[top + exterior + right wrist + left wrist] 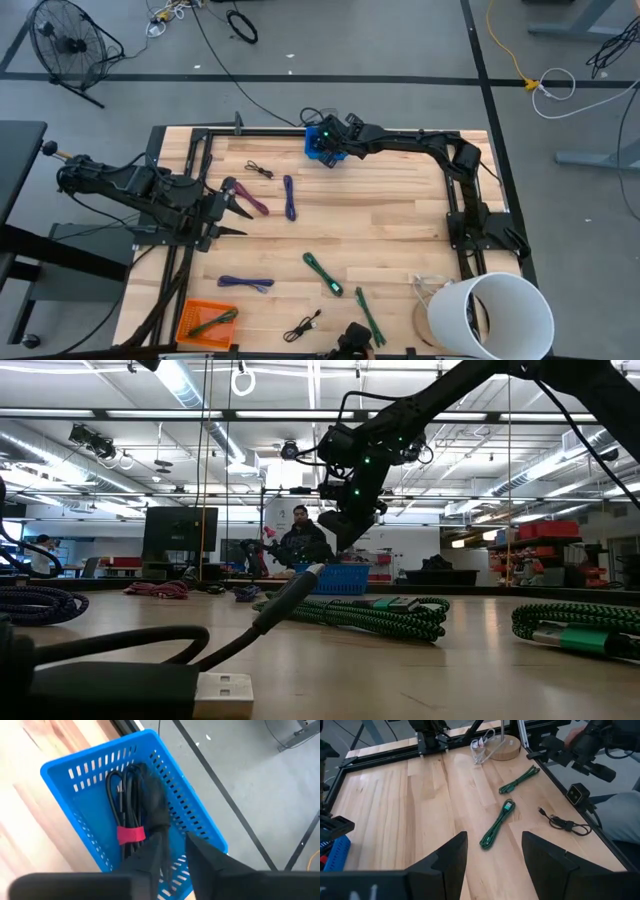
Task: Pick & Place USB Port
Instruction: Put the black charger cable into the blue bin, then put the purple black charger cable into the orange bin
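Table (400, 200) has cables scattered around. Right claw (172, 845) sits over the blue basket (75, 770), fingers slightly apart, letting the black cable (127, 795) drop inside. Looks like the release step; next, lift clear. Left claw (492, 855) waits half open.

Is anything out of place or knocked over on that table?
Nothing looks spilled or damaged. Cables lie scattered loose on the table, and a black cable with a red tie already lies in the blue basket under the right gripper.
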`<action>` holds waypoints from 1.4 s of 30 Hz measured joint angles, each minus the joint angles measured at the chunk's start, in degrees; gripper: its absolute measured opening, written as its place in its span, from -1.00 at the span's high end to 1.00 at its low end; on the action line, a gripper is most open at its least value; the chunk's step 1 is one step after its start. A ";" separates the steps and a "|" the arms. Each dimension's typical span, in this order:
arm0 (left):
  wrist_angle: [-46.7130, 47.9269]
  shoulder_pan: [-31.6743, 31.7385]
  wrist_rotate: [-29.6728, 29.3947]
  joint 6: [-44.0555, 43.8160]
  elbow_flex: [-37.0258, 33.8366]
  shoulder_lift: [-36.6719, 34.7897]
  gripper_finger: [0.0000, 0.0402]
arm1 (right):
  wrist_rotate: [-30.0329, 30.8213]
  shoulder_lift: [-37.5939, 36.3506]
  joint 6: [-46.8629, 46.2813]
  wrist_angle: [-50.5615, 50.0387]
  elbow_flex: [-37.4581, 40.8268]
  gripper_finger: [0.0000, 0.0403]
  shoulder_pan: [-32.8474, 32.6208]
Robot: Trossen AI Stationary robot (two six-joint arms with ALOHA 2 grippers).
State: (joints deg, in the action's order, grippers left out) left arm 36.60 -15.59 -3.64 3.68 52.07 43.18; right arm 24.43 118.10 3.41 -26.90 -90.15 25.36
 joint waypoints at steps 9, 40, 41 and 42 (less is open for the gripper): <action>0.02 0.00 0.01 -0.02 0.00 0.00 0.04 | 0.00 -0.02 -1.47 1.89 0.00 0.29 -0.11; 0.84 9.02 -13.65 8.53 0.00 17.77 0.04 | -19.30 -1.86 -15.16 -5.01 0.04 0.33 -11.58; 0.06 10.08 -11.37 10.03 0.00 19.22 0.04 | -19.22 -2.05 -15.44 -5.72 0.04 0.35 -11.55; -0.77 11.08 -9.21 11.41 0.00 20.63 0.04 | -19.08 -2.37 -15.84 -7.27 0.04 0.36 -11.54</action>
State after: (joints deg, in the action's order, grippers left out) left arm 35.83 -4.51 -12.85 15.09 52.07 63.81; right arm 5.35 115.73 -12.43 -34.17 -90.11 13.82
